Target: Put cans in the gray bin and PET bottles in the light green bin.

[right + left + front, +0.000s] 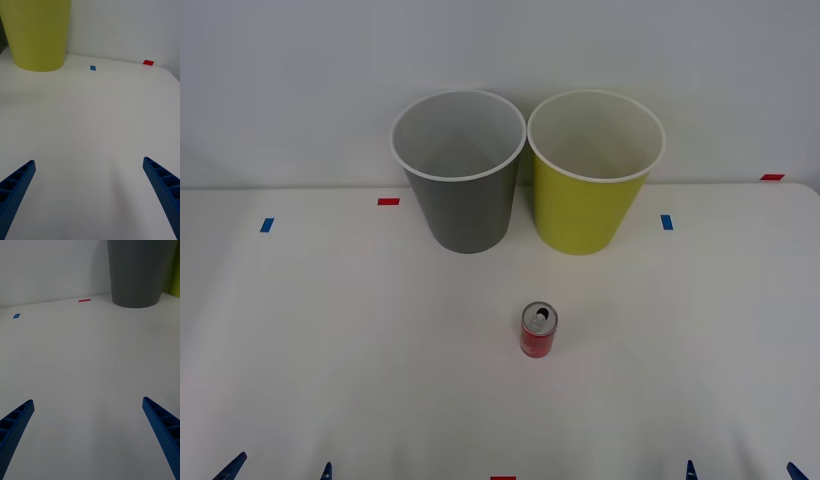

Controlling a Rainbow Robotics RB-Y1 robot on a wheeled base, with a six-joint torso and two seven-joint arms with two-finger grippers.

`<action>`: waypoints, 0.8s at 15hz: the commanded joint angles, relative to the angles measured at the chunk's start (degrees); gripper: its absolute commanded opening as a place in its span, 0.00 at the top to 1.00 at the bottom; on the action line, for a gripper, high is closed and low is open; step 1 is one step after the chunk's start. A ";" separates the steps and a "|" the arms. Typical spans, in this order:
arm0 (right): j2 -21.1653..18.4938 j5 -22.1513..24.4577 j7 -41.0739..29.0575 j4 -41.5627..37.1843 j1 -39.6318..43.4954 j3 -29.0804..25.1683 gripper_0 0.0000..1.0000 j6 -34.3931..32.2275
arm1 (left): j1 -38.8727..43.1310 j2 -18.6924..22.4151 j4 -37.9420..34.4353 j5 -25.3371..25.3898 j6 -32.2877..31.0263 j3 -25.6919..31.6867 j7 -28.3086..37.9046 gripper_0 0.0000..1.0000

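A small red can (538, 331) with a silver top stands upright on the white table, in front of the two bins. The gray bin (460, 175) is at the back, left of centre, and its wall fills a corner of the left wrist view (138, 273). Beside it on the right stands the light green bin (591, 175), also seen from the right wrist (37, 33). No PET bottle is in view. My left gripper (278, 470) is open at the table's near left edge (88, 435). My right gripper (742, 470) is open at the near right edge (88, 195). Both hold nothing.
Small tape marks lie on the table: a blue mark (267, 225) and a red mark (388, 201) on the left, a blue mark (666, 222) and a red mark (772, 177) on the right, a red mark (502, 478) at the front edge. A pale wall stands behind the bins.
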 commanded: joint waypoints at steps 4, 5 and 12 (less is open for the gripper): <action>0.00 0.00 0.00 0.00 0.00 0.00 0.00 0.00 | 0.00 0.00 0.00 0.00 0.00 0.00 0.00 0.00; 0.00 0.00 0.00 0.00 0.00 0.00 0.00 0.00 | 0.00 0.00 0.00 0.00 0.00 0.00 0.00 0.00; 0.00 0.00 0.00 0.00 0.00 0.00 0.00 0.00 | 0.00 0.00 0.00 0.00 0.00 0.00 0.00 0.00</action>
